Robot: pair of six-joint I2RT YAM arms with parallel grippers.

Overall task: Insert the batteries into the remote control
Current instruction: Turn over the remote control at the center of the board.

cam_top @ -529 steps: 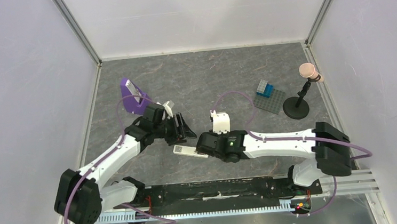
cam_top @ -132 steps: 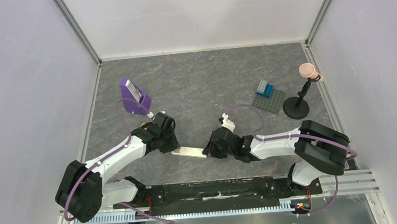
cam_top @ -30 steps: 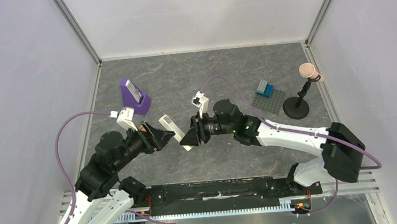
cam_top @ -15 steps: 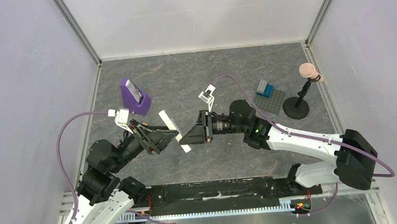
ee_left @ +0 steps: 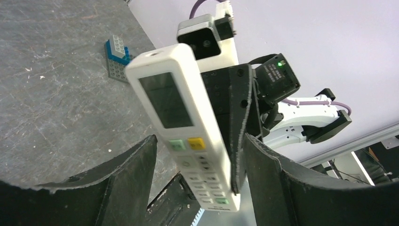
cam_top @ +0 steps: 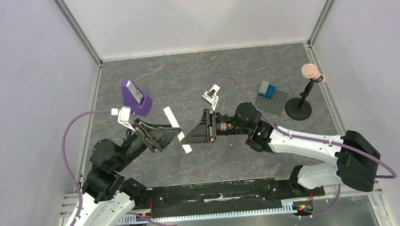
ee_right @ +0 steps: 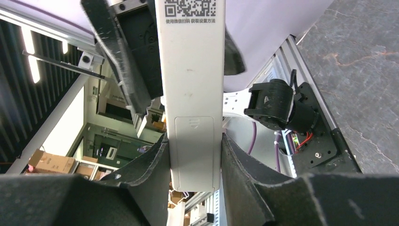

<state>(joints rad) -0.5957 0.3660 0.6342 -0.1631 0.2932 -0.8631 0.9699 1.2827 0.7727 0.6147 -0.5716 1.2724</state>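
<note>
The white remote control [cam_top: 174,127] is held off the table, tilted, between my two grippers. My right gripper [cam_top: 190,136] is shut on its lower end. The right wrist view shows its back [ee_right: 193,94] with a QR label and a closed battery cover, squeezed between both fingers [ee_right: 150,174]. My left gripper [cam_top: 167,135] is open and faces the remote's front. In the left wrist view the grey display and buttons [ee_left: 183,117] sit between my spread fingers [ee_left: 136,169], with gaps on both sides. The batteries are out of view.
A purple wedge stand [cam_top: 134,98] stands at the back left. A grey baseplate with blue bricks [cam_top: 269,99] and a small black stand with a pink head [cam_top: 302,102] sit at the right. The black rail [cam_top: 215,193] runs along the near edge.
The remote lay on the table seconds ago and is now raised in the air. In the last second the left arm moved slightly towards the remote and the remote rose slightly in the right gripper.
</note>
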